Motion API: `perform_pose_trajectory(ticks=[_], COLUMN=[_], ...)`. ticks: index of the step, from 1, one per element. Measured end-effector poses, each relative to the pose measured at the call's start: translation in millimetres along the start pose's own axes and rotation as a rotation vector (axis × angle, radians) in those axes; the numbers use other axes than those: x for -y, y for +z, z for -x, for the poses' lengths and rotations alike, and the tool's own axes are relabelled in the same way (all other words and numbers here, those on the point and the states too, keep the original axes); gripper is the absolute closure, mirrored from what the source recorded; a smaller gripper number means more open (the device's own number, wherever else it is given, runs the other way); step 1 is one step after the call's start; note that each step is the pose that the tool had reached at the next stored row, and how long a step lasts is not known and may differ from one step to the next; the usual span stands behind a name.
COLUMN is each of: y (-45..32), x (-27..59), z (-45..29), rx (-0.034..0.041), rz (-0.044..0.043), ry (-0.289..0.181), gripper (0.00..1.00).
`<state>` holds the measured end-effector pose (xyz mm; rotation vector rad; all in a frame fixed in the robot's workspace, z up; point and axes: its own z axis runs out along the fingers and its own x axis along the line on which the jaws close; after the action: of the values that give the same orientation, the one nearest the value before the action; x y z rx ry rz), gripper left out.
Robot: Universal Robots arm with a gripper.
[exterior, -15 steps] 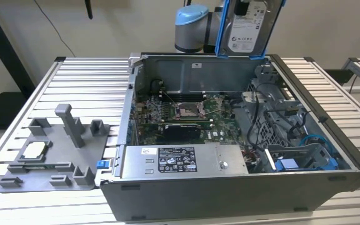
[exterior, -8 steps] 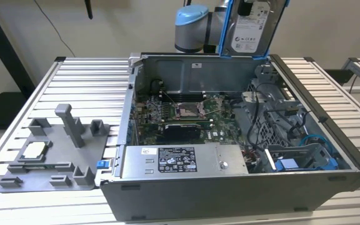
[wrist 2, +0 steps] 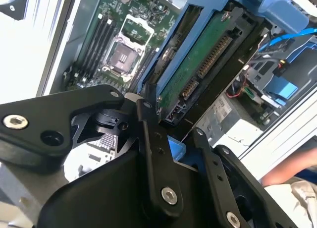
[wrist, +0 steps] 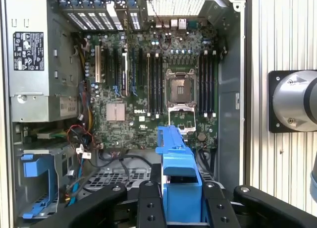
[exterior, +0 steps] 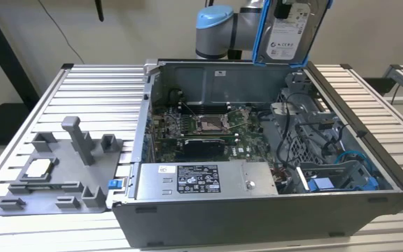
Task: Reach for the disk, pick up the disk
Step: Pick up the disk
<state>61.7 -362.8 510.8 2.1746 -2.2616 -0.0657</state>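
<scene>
End effector (wrist: pixel 181 208) pinches the disk (exterior: pixel 289 31) (blue-framed) above the open computer case (exterior: pixel 369 142); motherboard (wrist: pixel 163 89) inside.

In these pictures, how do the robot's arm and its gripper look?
The arm is grey metal with a light blue cap on its rounded joint. The gripper is matte black, built of flat linkage bars joined by silver screws, seen in both wrist views.

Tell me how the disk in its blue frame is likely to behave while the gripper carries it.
The disk hangs above the open computer case, gripped by its blue frame. Its metal body and circuit board suggest a stiff, fairly dense load that should not flex. The plastic frame looks smooth, so it might slip. The exposed connector seems fragile to knocks.
</scene>
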Motion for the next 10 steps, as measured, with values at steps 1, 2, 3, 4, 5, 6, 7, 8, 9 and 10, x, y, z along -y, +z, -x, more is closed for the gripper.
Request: perform_pose_trajectory(ticks=[1, 2, 3, 4, 5, 6, 7, 8, 9, 10], y=[0.2, 0.4, 0.6, 0.6, 0.6, 0.7, 0.7, 0.8, 0.8, 0.8], x=[2.3, 4.4, 6.6, 8.8, 10.7, 12.7, 14.7, 16.5, 18.1, 19.4], z=[0.1, 0.2, 0.2, 0.3, 0.4, 0.5, 0.5, 0.6, 0.7, 0.7], rx=[0.0001, 0.0002, 0.0004, 0.0003, 0.0001, 0.0002, 0.0001, 0.0002, 0.0002, 0.0003], rz=[0.0, 0.0, -0.0001, 0.0, 0.0, 0.0, 0.0, 0.0, 0.0, 0.0], ry=[0.0, 0.0, 0.0, 0.0, 0.0, 0.0, 0.0, 0.0, 0.0, 0.0], gripper=[1.0, 1.0, 1.0, 1.0, 1.0, 1.0, 1.0, 1.0, 1.0, 1.0])
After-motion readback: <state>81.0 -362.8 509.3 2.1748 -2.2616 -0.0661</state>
